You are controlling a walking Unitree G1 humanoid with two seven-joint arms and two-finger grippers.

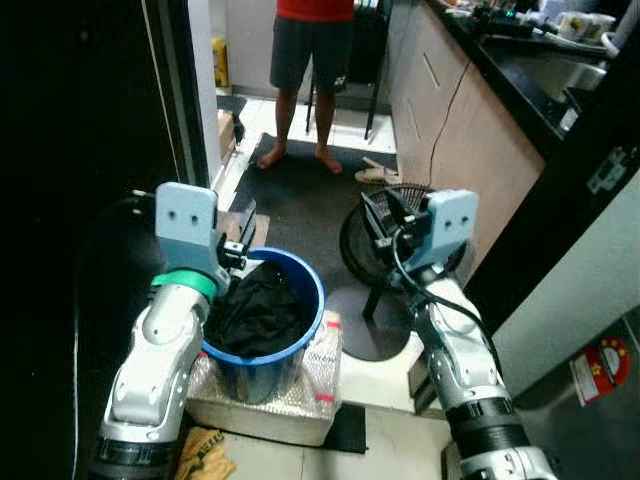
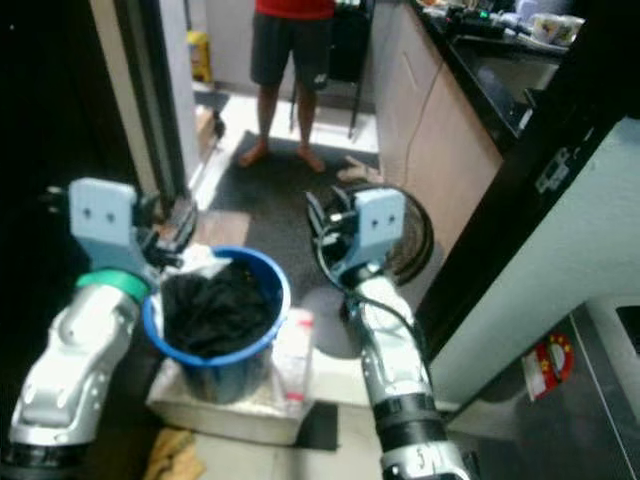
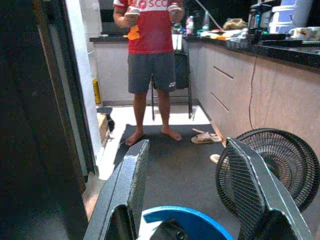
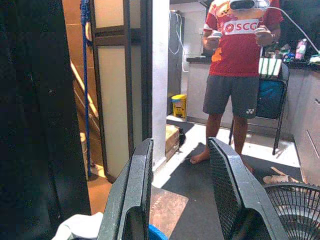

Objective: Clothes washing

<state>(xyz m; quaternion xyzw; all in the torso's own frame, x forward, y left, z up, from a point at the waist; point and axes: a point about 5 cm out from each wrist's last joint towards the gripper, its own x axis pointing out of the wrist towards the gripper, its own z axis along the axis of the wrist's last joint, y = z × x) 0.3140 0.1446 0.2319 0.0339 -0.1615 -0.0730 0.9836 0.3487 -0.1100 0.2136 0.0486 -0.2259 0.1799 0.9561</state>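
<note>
Directly below the robot's head, a round blue plastic bucket (image 1: 268, 330) sits on a flat block wrapped in silvery bubble film (image 1: 262, 408), and a heap of dark crumpled clothing (image 1: 258, 312) fills the bucket to just under its rim. The left gripper (image 3: 187, 185) hovers at the bucket's far-left edge, its two long black fingers held wide apart and holding nothing; the clothing lies just below and to the right of it, apparently untouched, though the wrist view cuts off too low to be sure. The right gripper (image 4: 178, 187) is raised well to the right of the bucket, its fingers also spread and empty, above a black wire-caged floor fan (image 1: 382, 238) standing on its round base. On the far end of the dark floor mat stands a barefoot person in a red shirt and dark shorts (image 3: 150, 60), beside a beige kitchen counter with a black top (image 1: 480, 110).
</note>
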